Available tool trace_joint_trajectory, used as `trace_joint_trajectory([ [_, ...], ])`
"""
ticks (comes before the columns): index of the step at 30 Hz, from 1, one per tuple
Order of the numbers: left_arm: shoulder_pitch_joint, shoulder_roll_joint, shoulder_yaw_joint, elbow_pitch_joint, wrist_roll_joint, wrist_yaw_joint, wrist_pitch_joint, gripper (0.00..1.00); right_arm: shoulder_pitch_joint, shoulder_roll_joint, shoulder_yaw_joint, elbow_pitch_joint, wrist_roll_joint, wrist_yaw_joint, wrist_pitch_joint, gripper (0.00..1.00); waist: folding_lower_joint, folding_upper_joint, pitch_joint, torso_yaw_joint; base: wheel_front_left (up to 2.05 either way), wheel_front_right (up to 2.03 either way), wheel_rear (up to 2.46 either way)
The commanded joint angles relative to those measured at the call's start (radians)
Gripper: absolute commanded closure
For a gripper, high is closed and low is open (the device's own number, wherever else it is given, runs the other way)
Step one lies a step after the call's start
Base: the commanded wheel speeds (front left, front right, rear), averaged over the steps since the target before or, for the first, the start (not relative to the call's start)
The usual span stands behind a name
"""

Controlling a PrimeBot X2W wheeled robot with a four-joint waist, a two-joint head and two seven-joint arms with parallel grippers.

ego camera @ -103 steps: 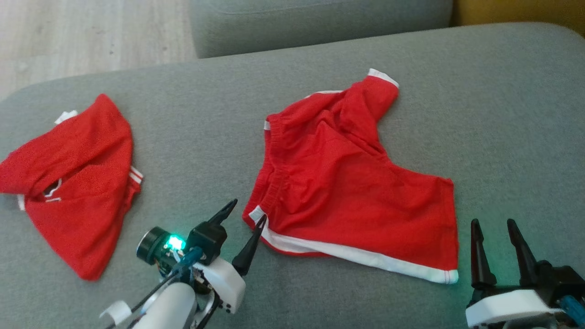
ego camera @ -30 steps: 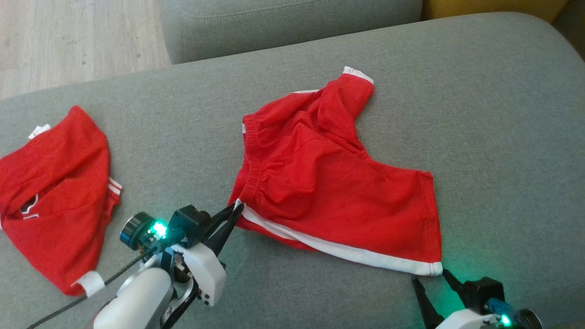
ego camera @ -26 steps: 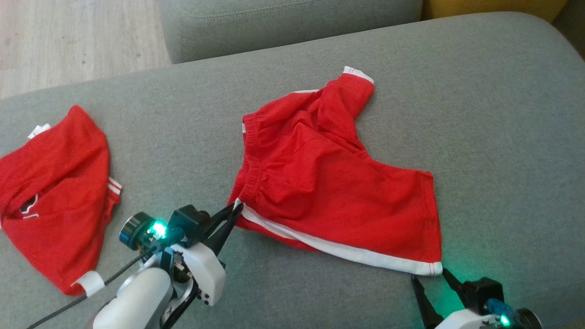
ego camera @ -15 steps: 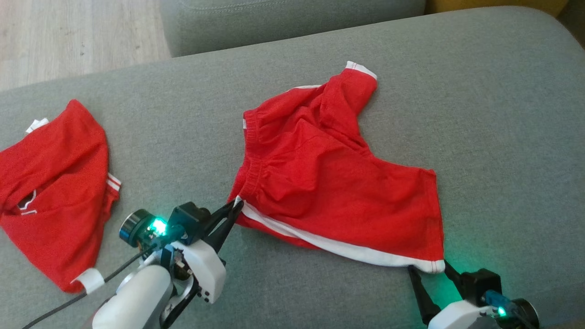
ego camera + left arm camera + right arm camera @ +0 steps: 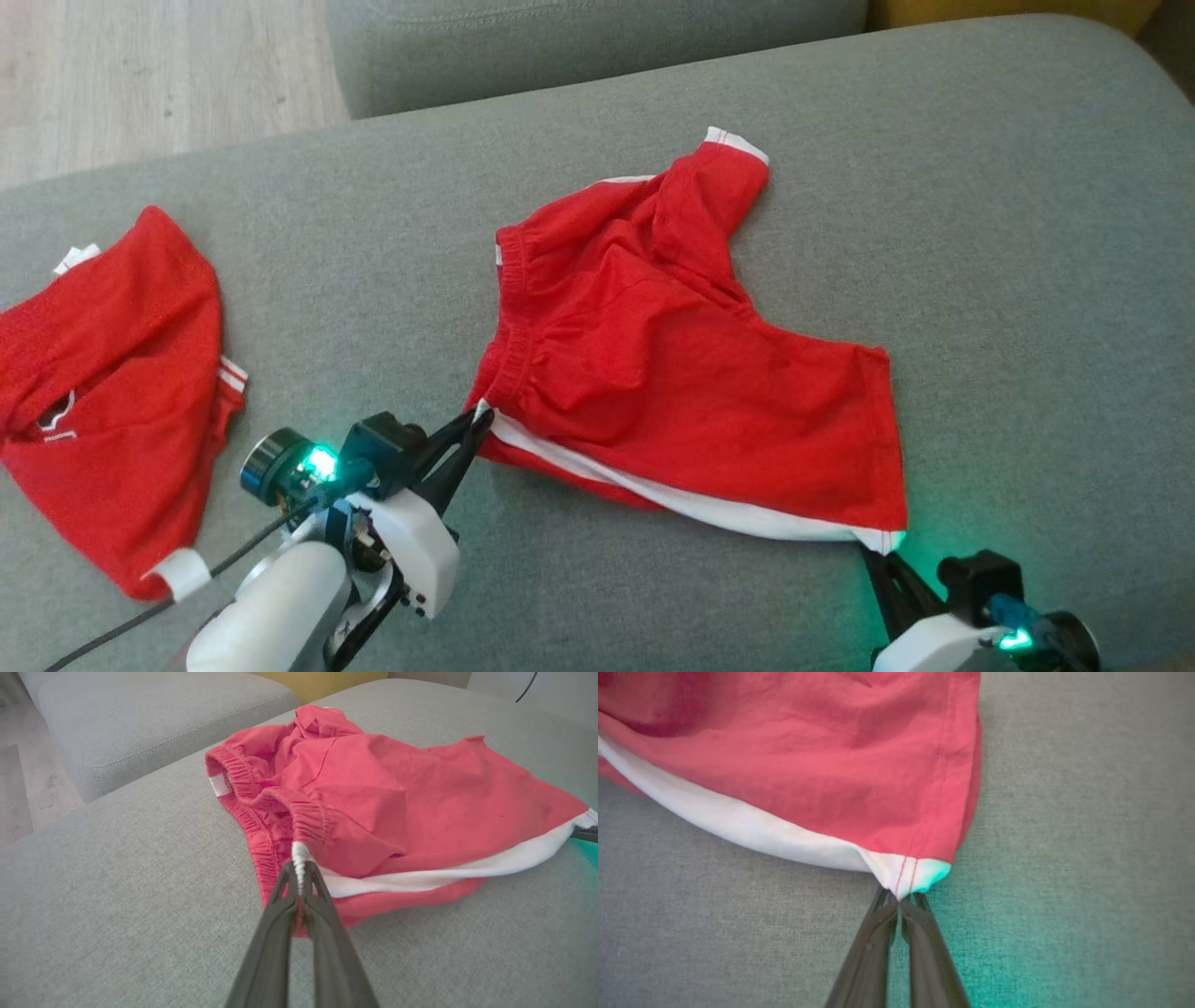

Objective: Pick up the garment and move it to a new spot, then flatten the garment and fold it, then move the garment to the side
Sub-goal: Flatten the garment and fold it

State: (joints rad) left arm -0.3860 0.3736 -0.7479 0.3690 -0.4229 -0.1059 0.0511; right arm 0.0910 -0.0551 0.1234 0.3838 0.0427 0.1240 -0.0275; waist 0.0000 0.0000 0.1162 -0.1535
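Note:
The garment (image 5: 681,373) is a pair of red shorts with a white trim band, lying spread on a grey sofa cushion (image 5: 1008,280). My left gripper (image 5: 481,417) is shut on the white end of the elastic waistband at the shorts' near left corner (image 5: 299,856). My right gripper (image 5: 878,553) is shut on the white-trimmed leg-hem corner at the near right. The right wrist view shows its fingers (image 5: 920,933) pinching that corner (image 5: 901,875). The hem between the two grips lifts slightly off the cushion.
A second red garment (image 5: 112,392) with white trim lies crumpled at the cushion's left end. Another grey cushion (image 5: 597,47) stands behind, with wooden floor (image 5: 159,75) at the far left. Bare cushion stretches to the right of the shorts.
My right gripper has closed on the near right hem corner, where it stood open around it before. The left gripper keeps its hold. The camera shifted slightly.

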Motion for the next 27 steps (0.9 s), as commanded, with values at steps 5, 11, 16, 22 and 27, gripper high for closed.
trace_joint_trajectory([
  [5,-0.051,0.018,0.06,-0.031,-0.062,0.01,-0.03,1.0,-0.039,-0.017,0.011,-0.087,0.016,0.007,-0.045,1.0,0.0,0.0,-0.041,0.004,0.0,0.0,0.0],
  [11,-0.084,0.005,0.112,-0.071,-0.132,0.012,-0.023,1.0,-0.099,-0.066,0.019,-0.217,0.074,0.007,-0.034,1.0,0.0,0.0,-0.083,0.017,0.0,0.0,0.0],
  [16,-0.145,0.005,0.148,-0.115,-0.158,0.022,0.002,1.0,-0.193,-0.115,0.009,-0.299,0.095,0.007,-0.019,1.0,0.0,0.0,-0.102,0.024,0.0,0.0,0.0],
  [22,-0.301,0.014,0.183,-0.125,-0.145,0.038,0.053,1.0,-0.394,-0.176,0.026,-0.326,0.117,0.007,0.006,1.0,0.0,0.0,-0.124,0.032,0.0,0.0,0.0],
  [27,-0.46,-0.002,0.199,-0.053,-0.128,0.04,0.082,1.0,-0.544,-0.207,0.067,-0.29,0.122,0.007,0.01,1.0,0.0,0.0,-0.152,0.032,0.0,0.0,0.0],
])
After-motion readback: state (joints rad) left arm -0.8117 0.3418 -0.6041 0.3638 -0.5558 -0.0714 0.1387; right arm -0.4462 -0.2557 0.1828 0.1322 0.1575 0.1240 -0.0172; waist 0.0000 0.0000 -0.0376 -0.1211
